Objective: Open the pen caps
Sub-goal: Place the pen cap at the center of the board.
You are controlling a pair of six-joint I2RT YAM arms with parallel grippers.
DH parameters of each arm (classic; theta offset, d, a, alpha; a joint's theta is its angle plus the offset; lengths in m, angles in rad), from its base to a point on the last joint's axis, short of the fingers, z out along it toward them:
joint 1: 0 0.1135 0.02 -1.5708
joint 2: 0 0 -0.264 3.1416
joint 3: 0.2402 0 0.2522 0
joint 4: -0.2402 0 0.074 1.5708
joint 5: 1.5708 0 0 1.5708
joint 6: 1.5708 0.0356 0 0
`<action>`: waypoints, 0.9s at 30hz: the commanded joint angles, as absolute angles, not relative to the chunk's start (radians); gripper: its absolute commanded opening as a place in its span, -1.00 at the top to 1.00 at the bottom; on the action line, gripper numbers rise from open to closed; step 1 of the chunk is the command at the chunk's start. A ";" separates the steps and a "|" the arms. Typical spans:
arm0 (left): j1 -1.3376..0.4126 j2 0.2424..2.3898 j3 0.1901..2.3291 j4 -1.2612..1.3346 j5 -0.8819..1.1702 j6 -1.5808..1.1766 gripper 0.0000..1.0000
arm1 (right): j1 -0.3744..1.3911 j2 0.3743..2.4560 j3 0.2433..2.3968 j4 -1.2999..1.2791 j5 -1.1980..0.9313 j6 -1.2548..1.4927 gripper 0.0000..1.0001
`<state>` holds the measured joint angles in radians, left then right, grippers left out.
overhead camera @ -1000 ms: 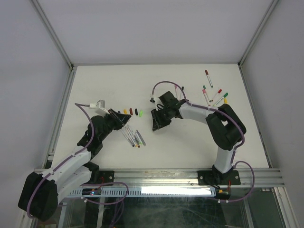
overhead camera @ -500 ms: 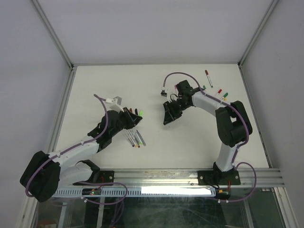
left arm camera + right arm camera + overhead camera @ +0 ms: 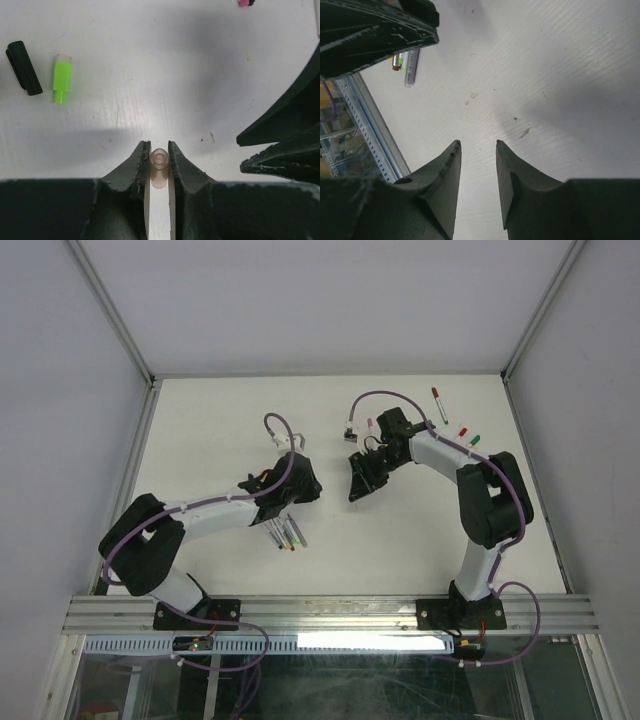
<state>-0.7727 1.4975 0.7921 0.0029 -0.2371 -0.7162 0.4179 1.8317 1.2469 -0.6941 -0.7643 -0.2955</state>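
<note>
Pale pen barrel (image 3: 159, 172) pinched in the left gripper (image 3: 159, 145), two loose caps beyond it.
Fingers of the left gripper are almost closed and clamp the pen barrel from both sides. A green cap (image 3: 61, 80) and a black cap (image 3: 24, 68) lie on the white table (image 3: 165, 60), side by side, ahead of this gripper and to its left. The right gripper (image 3: 477, 145), just beside it, is partly open and holds nothing.

Left arm (image 3: 210, 508): we stretch it toward the table's (image 3: 200, 420) middle.
Left gripper (image 3: 159, 146): pinched on a pale tube (image 3: 159, 170).
Right gripper (image 3: 477, 144): we hold it parted, empty.
</note>
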 commanded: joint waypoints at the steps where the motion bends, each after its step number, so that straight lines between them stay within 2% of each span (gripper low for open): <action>1: -0.794 1.572 0.892 -0.070 -0.317 -0.678 1.00 | 0.408 1.765 1.276 -0.692 -0.789 -0.319 0.28; 13: -0.794 1.779 1.071 -0.180 -0.355 -0.655 0.95 | 0.392 1.753 1.271 -0.690 -0.787 -0.319 0.28; 27: -0.782 1.909 1.238 -0.367 -0.562 -0.645 0.86 | 0.381 1.741 1.269 -0.688 -0.790 -0.319 0.28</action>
